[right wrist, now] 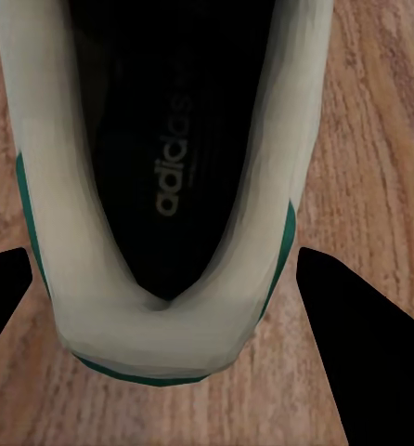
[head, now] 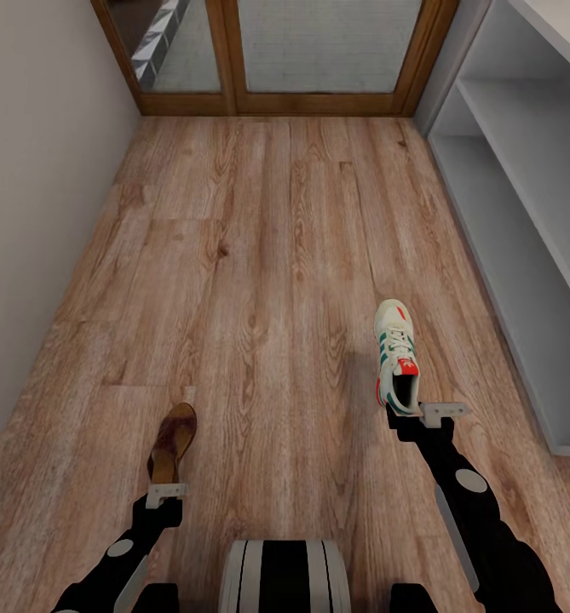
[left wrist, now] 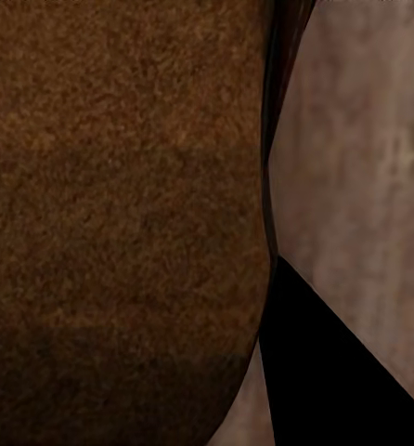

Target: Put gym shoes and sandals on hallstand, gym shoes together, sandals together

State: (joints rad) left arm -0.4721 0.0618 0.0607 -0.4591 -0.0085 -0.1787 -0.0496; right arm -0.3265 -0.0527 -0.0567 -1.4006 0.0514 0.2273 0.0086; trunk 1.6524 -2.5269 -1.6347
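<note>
A: Head view first. The right gripper (head: 401, 415) holds a gym shoe (head: 397, 356) by its heel, a little way out from the hallstand (head: 523, 281). The left gripper (head: 166, 492) holds a sandal (head: 172, 441), much farther from the hallstand, over the corridor floor (head: 259, 255).

B: What could go wrong?

A: Each shoe hangs by one end. I think a fast swing toward the hallstand could make one slip and drop.

B: Left wrist view?

A: The brown sandal (left wrist: 123, 214) is so close it looks blurry. One dark finger (left wrist: 337, 372) sits beside it. I cannot see the other finger, so the grip is a guess here.

B: Right wrist view?

A: The gym shoe (right wrist: 170, 186) heel sits between two dark fingers (right wrist: 355, 344), with floor showing in the gaps. I cannot tell if they squeeze it. The toe is cut off.
</note>
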